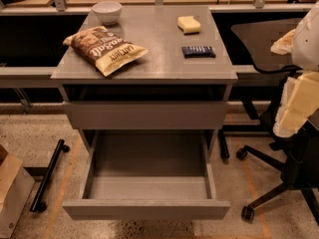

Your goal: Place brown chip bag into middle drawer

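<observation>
At far right, claw [295, 107] apart from cabinet [149, 54]

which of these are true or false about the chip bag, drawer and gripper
1. The crinkly dark brown chip bag lies inside the wide grey metal middle drawer. False: it lies on the grey cabinet top.
2. The middle drawer is pulled open and empty. True.
3. The dark blue bar wrapper rests on the pale yellow sponge block. False: they lie apart.
4. The pale cream gripper is at the right edge, away from the bag. True.
5. The small white bowl stands behind the bag. True.
</observation>
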You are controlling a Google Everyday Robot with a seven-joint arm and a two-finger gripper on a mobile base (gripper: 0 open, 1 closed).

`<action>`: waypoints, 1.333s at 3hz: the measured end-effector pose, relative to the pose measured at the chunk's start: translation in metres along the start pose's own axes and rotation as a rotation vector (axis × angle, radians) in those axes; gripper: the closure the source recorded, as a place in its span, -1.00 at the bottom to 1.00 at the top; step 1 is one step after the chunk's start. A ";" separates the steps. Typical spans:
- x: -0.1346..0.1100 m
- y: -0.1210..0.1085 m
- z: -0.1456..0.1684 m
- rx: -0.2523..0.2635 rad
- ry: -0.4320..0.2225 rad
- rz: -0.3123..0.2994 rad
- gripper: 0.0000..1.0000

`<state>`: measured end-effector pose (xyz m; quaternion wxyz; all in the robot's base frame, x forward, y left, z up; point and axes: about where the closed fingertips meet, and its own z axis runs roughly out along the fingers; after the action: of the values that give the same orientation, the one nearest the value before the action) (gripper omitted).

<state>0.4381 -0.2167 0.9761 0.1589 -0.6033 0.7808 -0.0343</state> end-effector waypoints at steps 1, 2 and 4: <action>0.000 0.000 0.000 0.000 0.000 0.000 -1.00; -0.022 -0.011 0.008 -0.005 -0.041 -0.034 -1.00; -0.089 -0.056 0.048 -0.002 -0.154 -0.082 -1.00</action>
<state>0.5237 -0.1404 0.9623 0.2161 -0.6357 0.7410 0.0064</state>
